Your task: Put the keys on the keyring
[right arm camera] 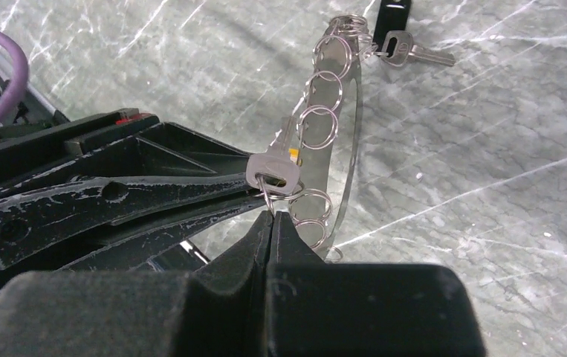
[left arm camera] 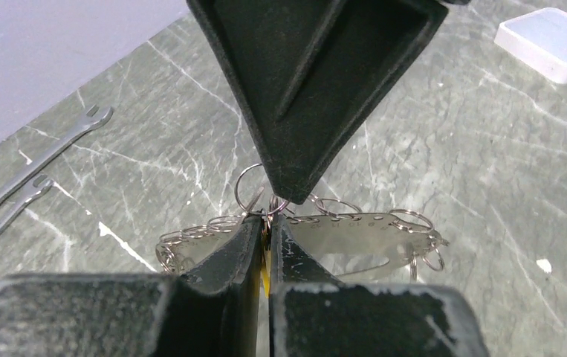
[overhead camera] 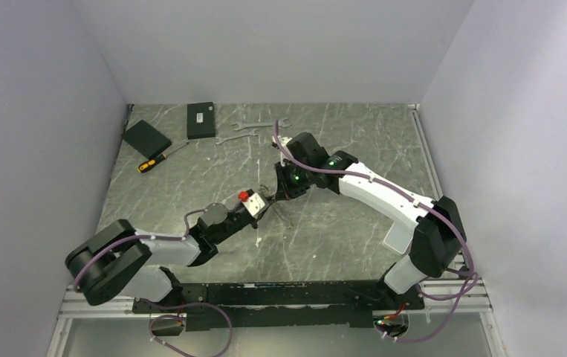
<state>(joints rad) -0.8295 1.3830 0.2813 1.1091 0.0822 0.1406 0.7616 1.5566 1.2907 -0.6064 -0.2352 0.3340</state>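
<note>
Gripping key (right arm camera: 274, 171), left pincer (left arm camera: 267, 223); right pincer (right arm camera: 273, 217) nipping keyring (left arm camera: 354, 232) rim.

Two silver wrenches (overhead camera: 259, 125), a yellow-handled screwdriver (overhead camera: 158, 158) and two flat black boxes (overhead camera: 201, 120) lie on the grey marbled table (overhead camera: 354, 223).

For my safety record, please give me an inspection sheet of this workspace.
Surface: grey-green marbled tabletop.
Job's things: large silvery metal keyring between the claws; small silvery key; another key with black tag at the ring's far end.
Clutter: two flat silver wrenches, yellow-handled screwdriver, two black boxes, white box.
Claws: left claw shut on the small key; right claw shut on the keyring's small ring.
Cables: purple cables along both arms.
Surroundings: plain pale walls; nothing else seen.
</note>
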